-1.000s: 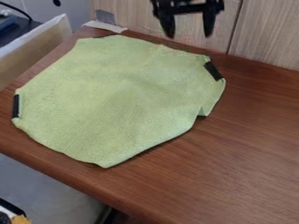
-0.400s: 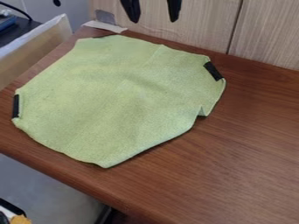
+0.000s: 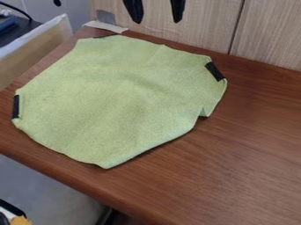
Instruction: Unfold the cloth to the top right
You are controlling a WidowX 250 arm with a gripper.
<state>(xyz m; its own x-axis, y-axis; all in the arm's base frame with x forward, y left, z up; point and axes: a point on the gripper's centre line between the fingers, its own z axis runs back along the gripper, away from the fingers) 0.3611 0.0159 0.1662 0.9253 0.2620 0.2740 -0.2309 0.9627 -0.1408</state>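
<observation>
Two fingers, parted wide w/ nothing btwn them: that's my gripper [image 3: 157, 21], up by the wood panel [image 3: 203, 26]. The cloth [image 3: 117, 101] looks mostly spread, so I judge the unfold nearly done, maybe fully; what's left is a check & perhaps a touch-up. If I do go in, I'd come down w/ fingers open over the right-hand edge, nr the small kink [image 3: 203, 112] below the dark strip [image 3: 215, 71], pinch just the top layer, lift a little & draw it outward low & slow, then let go flat. Too deep a bite could scrape the table [image 3: 253, 154]; too hard a pull could drag the whole lot or ruck the middle. Rel. to the gripper, the cloth lies below & nearer the cam, flat on the tabletop, not touching it, far edge closest.
</observation>
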